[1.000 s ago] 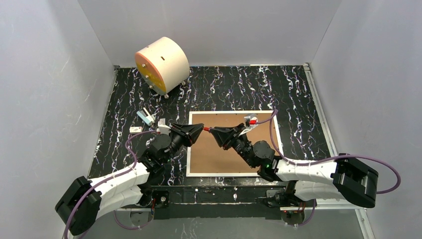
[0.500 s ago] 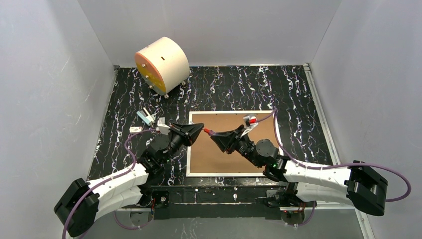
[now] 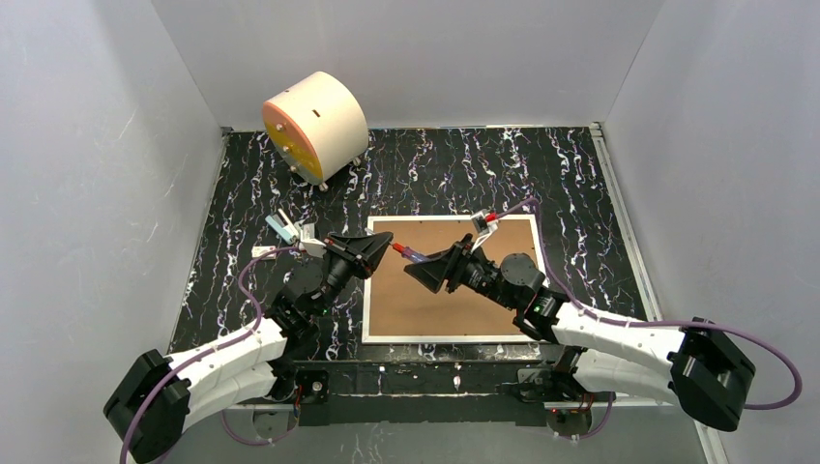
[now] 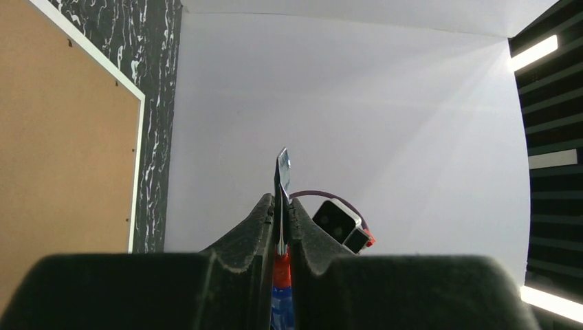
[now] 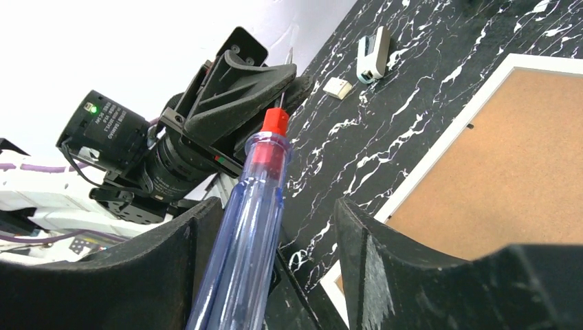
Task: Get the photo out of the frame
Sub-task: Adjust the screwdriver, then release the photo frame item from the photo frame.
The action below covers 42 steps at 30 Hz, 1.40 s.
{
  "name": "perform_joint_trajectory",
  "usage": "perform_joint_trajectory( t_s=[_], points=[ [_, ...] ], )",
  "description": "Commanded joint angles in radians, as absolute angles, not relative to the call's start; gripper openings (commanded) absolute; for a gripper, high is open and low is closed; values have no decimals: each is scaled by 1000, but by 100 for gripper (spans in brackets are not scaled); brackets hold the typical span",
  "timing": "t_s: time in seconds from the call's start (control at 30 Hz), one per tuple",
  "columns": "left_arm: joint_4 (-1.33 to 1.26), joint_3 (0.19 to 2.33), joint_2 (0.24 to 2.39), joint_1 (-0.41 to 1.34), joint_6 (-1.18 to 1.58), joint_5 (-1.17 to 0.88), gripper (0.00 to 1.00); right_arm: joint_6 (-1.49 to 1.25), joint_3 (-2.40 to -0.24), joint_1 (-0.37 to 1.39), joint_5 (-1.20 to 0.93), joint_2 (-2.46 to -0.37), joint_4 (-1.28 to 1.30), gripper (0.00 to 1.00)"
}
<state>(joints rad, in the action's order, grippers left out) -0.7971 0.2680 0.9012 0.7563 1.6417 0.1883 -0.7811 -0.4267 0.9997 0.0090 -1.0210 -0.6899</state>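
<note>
The frame lies face down on the table, its brown back panel up and a thin white rim round it; it also shows in the frame's corner and at the frame's edge. The photo is hidden under that panel. A screwdriver with a clear blue handle and red collar bridges both grippers above the frame's left part. My left gripper is shut on its metal blade. My right gripper stands open round the handle, which lies close to one finger.
A cream cylinder with an orange face stands at the back left. A small pale blue and white item and a small white block lie left of the frame. Grey walls close in the table on three sides.
My right gripper's jaws have spread wide off the screwdriver handle and its arm has shifted slightly toward me. My left gripper has closed tight on the blade and risen slightly.
</note>
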Motion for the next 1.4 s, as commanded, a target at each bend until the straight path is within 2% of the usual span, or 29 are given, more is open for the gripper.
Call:
perform_joint_trajectory(
  t_s=[0.0, 0.17, 0.5, 0.57, 0.7, 0.83, 0.87, 0.93, 1.03, 1.13, 1.23, 1.37],
  points=[
    [-854, 255, 880, 754, 1623, 233, 0, -840, -460, 972, -51, -1026, -785, 70],
    [-857, 248, 871, 753, 1616, 245, 0, -854, -482, 953, -44, -1027, -771, 67],
    [-864, 251, 884, 754, 1609, 255, 0, -904, -496, 953, -54, -1104, -840, 54],
    [-864, 244, 880, 753, 1613, 262, 0, -915, -492, 952, -37, -1106, -849, 45],
    [-868, 235, 877, 753, 1614, 267, 0, -921, -488, 952, -18, -1108, -841, 40],
    [-869, 228, 876, 753, 1611, 261, 0, -916, -502, 952, -6, -1113, -812, 10],
    [-869, 227, 875, 753, 1602, 258, 4, -917, -511, 952, 25, -1111, -785, 3],
    [-866, 222, 876, 753, 1592, 248, 16, -903, -524, 953, 53, -1105, -736, 1],
    [-851, 190, 864, 753, 1595, 252, 54, -874, -556, 945, 95, -1090, -623, 1],
    [-745, 147, 805, 738, 1580, 256, 74, -869, -592, 881, 82, -1080, -496, 1],
    [-525, 161, 709, 703, 1515, 245, 81, -853, -647, 751, -94, -1111, -383, 1],
    [-81, 341, 686, 617, 1260, 214, 86, -753, -719, 618, -299, -1179, -280, 1]
  ],
)
